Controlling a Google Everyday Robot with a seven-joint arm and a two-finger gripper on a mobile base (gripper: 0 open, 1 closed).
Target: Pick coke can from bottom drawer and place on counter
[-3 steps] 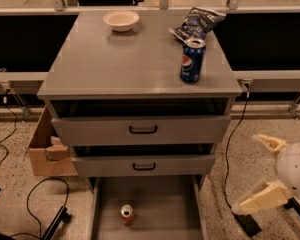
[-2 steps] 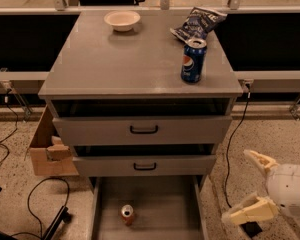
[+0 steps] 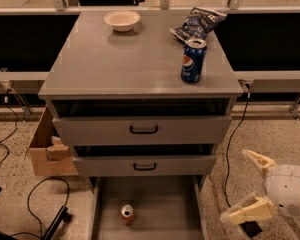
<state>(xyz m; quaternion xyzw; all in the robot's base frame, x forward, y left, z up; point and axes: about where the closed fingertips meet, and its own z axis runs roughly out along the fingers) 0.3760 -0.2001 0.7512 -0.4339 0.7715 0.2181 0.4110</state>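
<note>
The coke can [image 3: 127, 214], small and red-orange with a silver top, stands upright in the open bottom drawer [image 3: 165, 204], left of its middle. The grey counter [image 3: 125, 59] tops the cabinet above it. My gripper [image 3: 246, 185] is at the lower right, outside the drawer and to the right of the cabinet. Its two cream fingers [image 3: 249, 210] are spread wide apart and hold nothing. It is well to the right of the can and slightly higher in the picture.
On the counter stand a blue Pepsi can [image 3: 193, 60], a chip bag [image 3: 197, 22] and a white bowl [image 3: 122, 20]. The two upper drawers with black handles [image 3: 143, 130] are slightly ajar. A cardboard box [image 3: 47, 149] sits left of the cabinet; cables lie on the floor.
My gripper has moved left and slightly down, toward the open bottom drawer, still open. The can and the counter objects have not moved.
</note>
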